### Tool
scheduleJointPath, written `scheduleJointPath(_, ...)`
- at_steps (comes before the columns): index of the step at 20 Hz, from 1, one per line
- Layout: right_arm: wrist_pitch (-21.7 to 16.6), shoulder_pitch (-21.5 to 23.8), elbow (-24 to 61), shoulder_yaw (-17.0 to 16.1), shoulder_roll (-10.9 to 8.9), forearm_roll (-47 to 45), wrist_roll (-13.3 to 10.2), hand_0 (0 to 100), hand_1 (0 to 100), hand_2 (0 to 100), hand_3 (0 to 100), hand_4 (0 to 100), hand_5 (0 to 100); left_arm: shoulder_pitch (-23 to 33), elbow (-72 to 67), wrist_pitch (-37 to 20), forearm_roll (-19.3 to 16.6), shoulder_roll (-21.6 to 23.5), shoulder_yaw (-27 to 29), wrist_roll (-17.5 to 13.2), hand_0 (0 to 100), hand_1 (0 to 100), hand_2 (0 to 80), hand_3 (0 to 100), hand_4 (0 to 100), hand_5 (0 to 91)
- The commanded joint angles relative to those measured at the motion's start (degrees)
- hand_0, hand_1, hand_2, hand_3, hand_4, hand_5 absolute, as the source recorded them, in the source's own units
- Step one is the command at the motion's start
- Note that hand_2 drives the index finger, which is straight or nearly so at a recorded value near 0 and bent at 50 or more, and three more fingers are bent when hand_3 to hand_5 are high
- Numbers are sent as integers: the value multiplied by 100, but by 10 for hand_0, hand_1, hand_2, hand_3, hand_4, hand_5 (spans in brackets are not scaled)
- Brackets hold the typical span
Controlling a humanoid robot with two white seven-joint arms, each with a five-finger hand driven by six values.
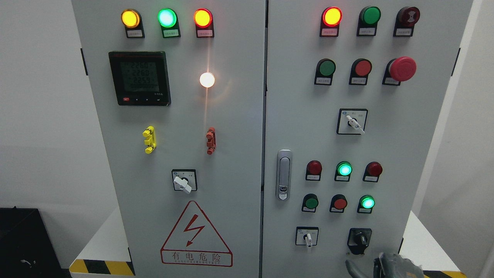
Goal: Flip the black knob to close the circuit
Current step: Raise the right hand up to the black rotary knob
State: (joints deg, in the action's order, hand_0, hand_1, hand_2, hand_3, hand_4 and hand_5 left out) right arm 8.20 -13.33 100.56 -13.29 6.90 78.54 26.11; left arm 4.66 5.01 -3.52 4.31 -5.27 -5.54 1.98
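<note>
The black knob [359, 240] sits on a black plate at the lower right of the grey cabinet's right door [366, 135], its handle pointing roughly upward. My right hand [380, 266] shows at the bottom edge just below and slightly right of the knob, clad in grey. Two fingertips [352, 267] point up toward the knob, a short gap beneath it, holding nothing. The left hand is out of view.
A white selector switch [307, 237] sits left of the knob. Green lit lamps [367, 202] and red buttons [339, 203] are above it. A door handle [283, 174] is at the door's left edge. The left door carries a meter [139, 78] and warning sign [196, 235].
</note>
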Motion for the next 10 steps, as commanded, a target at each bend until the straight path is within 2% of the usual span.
scheduleJointPath(1, 6, -178, -54, -16, 22, 126, 34, 0, 0, 901, 1000, 926, 907, 0, 0, 0, 0, 0, 0, 4, 120, 556, 0, 0, 0, 0)
scheduleJointPath(10, 49, -284, -160, -42, 22, 258, 43, 0, 0, 901, 1000, 926, 907, 0, 0, 0, 0, 0, 0, 4, 120, 556, 0, 0, 0, 0)
